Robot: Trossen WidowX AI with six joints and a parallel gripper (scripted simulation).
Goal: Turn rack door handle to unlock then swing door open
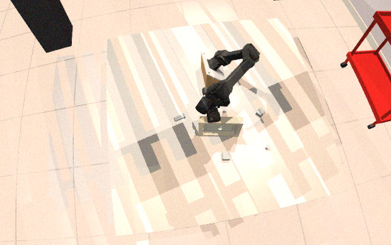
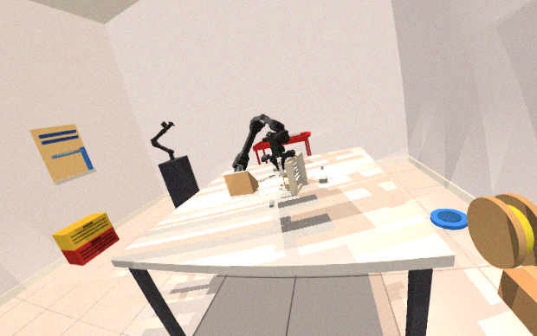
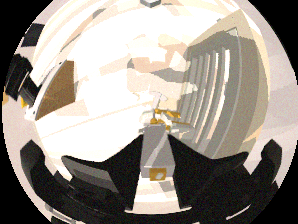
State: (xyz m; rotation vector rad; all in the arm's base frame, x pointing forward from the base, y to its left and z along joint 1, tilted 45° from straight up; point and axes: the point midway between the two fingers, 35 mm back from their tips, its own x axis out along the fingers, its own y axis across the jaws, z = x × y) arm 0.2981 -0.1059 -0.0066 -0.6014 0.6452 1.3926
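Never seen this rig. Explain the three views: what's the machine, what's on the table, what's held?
One black six-joint arm with a two-finger gripper works at a pale table.

Top view: looks down over everything. Exterior: looks along the table from one end. Wrist: rides on the arm, looking past the black fingers.

On the table: a beige slatted rack panel, a brown box-like block, and a few small grey pieces.

Held: a grey block-shaped handle, clamped between the fingers.
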